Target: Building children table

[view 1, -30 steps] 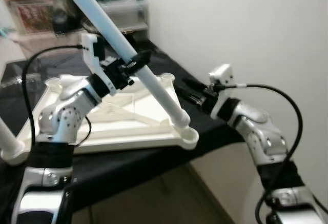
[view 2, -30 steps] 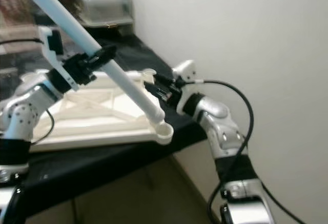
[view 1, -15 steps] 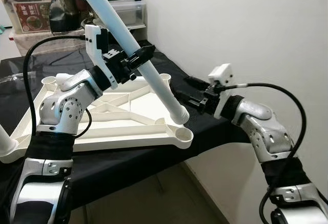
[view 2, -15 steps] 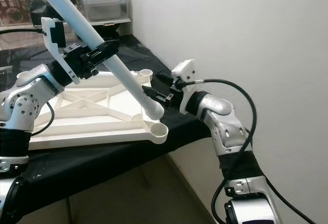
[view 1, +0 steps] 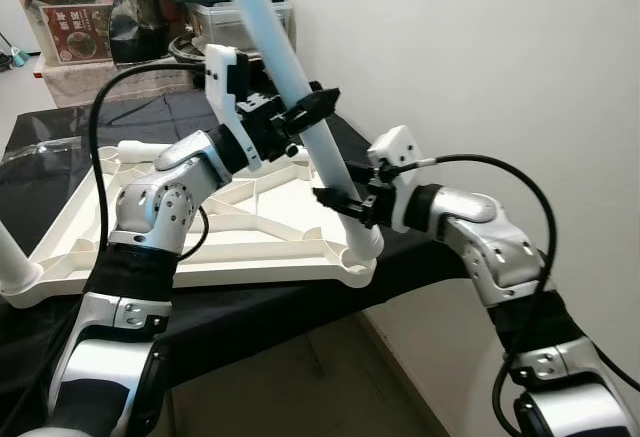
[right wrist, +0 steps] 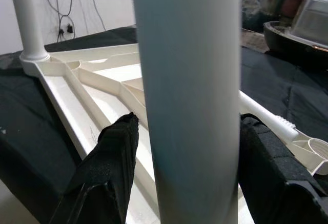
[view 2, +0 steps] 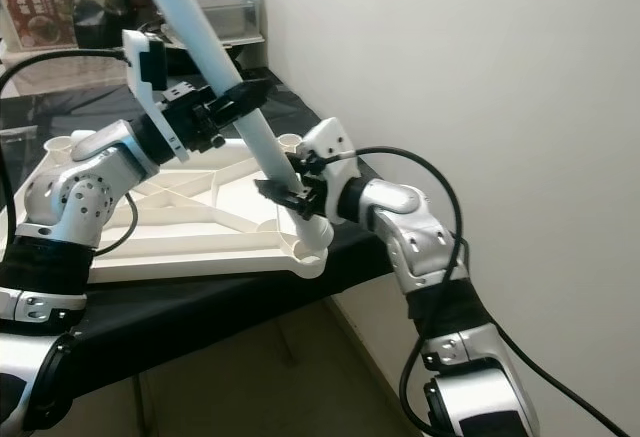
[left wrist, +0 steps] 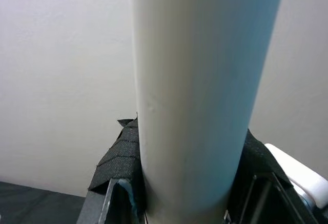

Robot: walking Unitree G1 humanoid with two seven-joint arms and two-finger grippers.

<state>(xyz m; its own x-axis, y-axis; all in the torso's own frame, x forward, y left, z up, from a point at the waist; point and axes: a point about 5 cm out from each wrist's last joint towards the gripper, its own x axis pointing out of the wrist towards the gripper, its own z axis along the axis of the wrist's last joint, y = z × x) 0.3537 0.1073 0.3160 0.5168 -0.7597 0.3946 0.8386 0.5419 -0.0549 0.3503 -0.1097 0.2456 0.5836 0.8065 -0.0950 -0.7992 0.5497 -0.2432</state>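
Observation:
A white table top [view 1: 200,247] lies upside down on a black-draped table [view 1: 250,317]. My left gripper [view 1: 305,117] is shut on the middle of a long white table leg [view 1: 285,57], which tilts up and away to the left. The leg's lower end rests at the near right corner socket [view 1: 365,247]. My right gripper [view 1: 345,202] is shut on the leg just above that socket, and its fingers [right wrist: 118,147] press both sides of the tube [right wrist: 189,80]. In the left wrist view the leg [left wrist: 200,96] stands between black pads [left wrist: 118,167].
One leg [right wrist: 25,19] stands fitted in the near left corner [view 1: 10,257]. Another leg [right wrist: 266,119] lies loose at the far side of the table top. Storage boxes [view 1: 70,17] and pots stand behind. A white wall [view 1: 480,57] is close on the right, and the floor [view 1: 300,387] lies below the table's front edge.
My left gripper has swung the leg more upright, bringing its lower end onto the corner socket. My right gripper has moved in from the right and opened around the leg's lower part.

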